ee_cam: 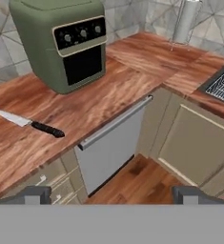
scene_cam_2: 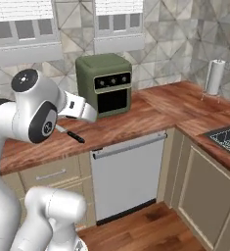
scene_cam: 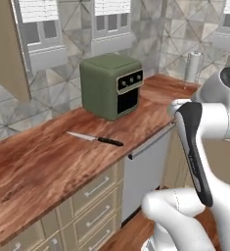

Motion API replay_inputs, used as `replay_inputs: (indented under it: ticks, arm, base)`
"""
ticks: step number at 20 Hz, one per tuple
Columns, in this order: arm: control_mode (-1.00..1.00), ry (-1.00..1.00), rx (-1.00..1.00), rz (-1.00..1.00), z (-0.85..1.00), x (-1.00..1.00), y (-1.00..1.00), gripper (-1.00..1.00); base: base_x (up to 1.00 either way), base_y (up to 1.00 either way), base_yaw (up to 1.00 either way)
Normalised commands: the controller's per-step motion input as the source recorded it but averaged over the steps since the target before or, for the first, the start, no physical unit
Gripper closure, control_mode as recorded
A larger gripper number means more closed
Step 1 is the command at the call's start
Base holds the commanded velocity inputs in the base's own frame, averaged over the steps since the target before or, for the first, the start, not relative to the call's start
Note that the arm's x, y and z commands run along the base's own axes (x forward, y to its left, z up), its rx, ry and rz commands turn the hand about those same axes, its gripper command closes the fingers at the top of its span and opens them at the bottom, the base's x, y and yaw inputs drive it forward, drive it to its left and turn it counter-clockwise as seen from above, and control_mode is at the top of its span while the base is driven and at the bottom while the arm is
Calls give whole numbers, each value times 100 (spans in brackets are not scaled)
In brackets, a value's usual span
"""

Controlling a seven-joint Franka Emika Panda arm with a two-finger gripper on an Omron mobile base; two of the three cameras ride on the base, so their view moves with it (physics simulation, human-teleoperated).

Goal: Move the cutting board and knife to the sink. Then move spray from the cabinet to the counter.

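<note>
One slim silver-bladed knife with a black handle [scene_cam: 95, 138] lies flat on the long reddish-brown wood-grain counter [scene_cam: 33, 166], near its front edge, left of one boxy green toaster oven [scene_cam: 111, 84]. The right base view adds one dark sink [scene_cam_2: 227, 138] and one white paper-towel roll [scene_cam_2: 214, 76]. In the hand view the gripper [ee_cam: 111, 194] spreads wide, holding nothing.

The arm is folded high above its base, its hand [ee_cam: 111, 194] empty with fingers spread wide apart.

Kitchen — counter [scene_cam: 33, 166], probably sink [scene_cam_2: 228, 137]
</note>
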Motion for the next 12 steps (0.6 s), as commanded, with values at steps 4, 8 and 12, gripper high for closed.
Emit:
replay_inputs:
  ticks: [4,8,12]
  arm:
    - [100,0,0,0,0,0,0,-100]
    - [100,0,0,0,0,0,0,-100]
    - [100,0,0,0,0,0,0,-100]
  base:
    - [25,-1,52]
    - [32,0,53]
    - [39,-18,49]
